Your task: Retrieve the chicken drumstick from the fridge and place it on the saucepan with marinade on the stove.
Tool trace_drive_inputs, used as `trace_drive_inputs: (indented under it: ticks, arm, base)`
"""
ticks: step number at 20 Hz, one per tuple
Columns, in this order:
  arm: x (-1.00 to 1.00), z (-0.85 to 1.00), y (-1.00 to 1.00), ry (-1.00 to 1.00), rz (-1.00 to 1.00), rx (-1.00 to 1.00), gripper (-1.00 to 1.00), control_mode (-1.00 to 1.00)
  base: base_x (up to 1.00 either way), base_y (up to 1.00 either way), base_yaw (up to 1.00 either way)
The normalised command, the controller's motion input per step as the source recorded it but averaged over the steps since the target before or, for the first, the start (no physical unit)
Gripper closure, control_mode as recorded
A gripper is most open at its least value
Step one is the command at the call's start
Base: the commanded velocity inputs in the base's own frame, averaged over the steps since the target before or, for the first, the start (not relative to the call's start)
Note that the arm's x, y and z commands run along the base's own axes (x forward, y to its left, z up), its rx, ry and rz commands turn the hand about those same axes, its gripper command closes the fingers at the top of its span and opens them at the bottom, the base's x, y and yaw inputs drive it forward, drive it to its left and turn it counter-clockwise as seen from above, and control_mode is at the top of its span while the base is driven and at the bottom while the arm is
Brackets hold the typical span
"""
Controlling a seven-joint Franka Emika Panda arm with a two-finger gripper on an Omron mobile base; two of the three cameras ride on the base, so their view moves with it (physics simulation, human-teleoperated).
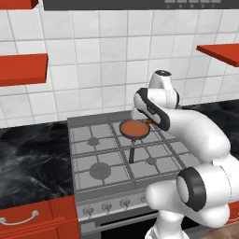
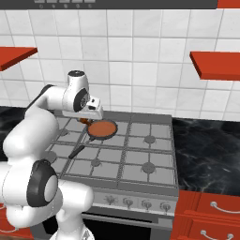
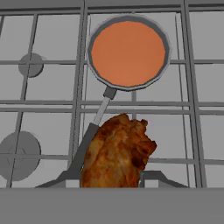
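Left base view: set behind and left of the arm, facing forward and down onto the stove; arm fills the lower right; mid distance.

Right base view: same height, set behind and right; arm at lower left. Both share the cooktop, the saucepan, the tiled wall and red shelves.

Hand view: looks steeply down onto the grates, close above the saucepan; the chicken drumstick sits nearest the lens, apparently between the fingertips.
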Motion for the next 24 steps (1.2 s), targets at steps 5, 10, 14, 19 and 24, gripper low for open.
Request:
trace_drive_inputs:
  ticks: [5, 10, 14, 19, 24]
  arm:
    - [0.88, -0.14, 0.0, 0.08, 0.0, -0.06, 1.0, -1.0]
    - [0.77, -0.28, 0.0, 0.13, 0.0, 0.0, 1.0, -1.0]
    - [0.53, -0.43, 0.0, 0.08, 0.0, 0.0, 1.0, -1.0]
    - [0.32, -0.46, 0.0, 0.07, 0.0, 0.0, 1.0, -1.0]
    - [0.24, -0.34, 0.0, 0.04, 0.0, 0.0, 1.0, -1.0]
  base:
    - [0.0, 0.0, 0.0]
    - [0.0, 0.0, 0.0]
    - [0.0, 0.0, 0.0]
    - [0.0, 0.0, 0.0]
    - [0.0, 0.0, 0.0]
